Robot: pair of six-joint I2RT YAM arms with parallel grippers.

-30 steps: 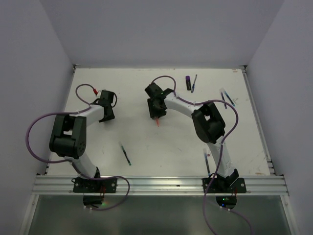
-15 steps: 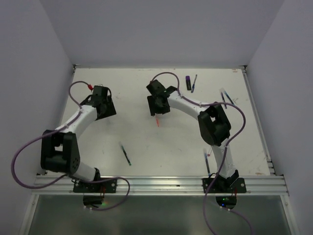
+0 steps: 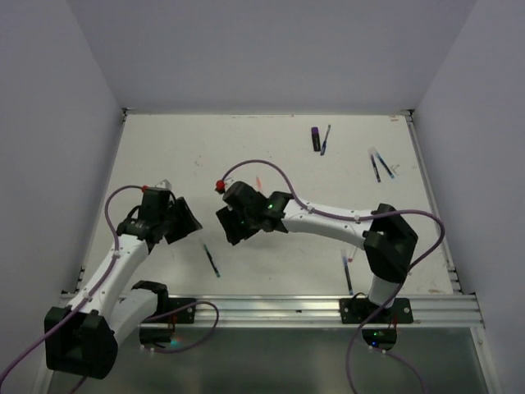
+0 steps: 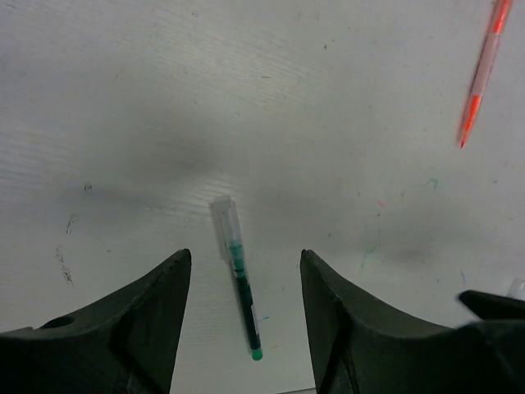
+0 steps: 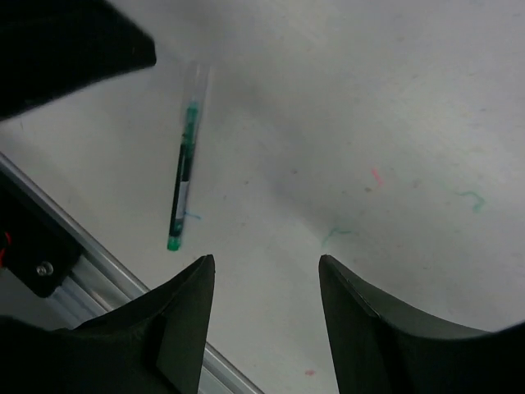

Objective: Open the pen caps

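The left claw (image 4: 244, 256) (part open, empty) points at the green pen (image 4: 239, 279), which lies apart, framed between its fingers (image 4: 156, 316).

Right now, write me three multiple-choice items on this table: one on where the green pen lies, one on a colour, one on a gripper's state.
1. Where is the slim green-ink pen with the clear plastic cap?
A. Clamped in a gripper
B. Flat on the white table, near the front rail
C. Standing upright in a cup

2. What colour is the stubby marker at the table's far edge?
A. Purple
B. Yellow
C. Orange

3. What state is the left gripper in?
A. Shut on the pen
B. Shut on nothing
C. Open, holding nothing

Key: 1 B, both wrist views show the pen lying on the table, held by nothing. 2 A, the top view shows its body as purple. 3 C, the left wrist view shows the fingers well apart, with the pen on the table beyond them.
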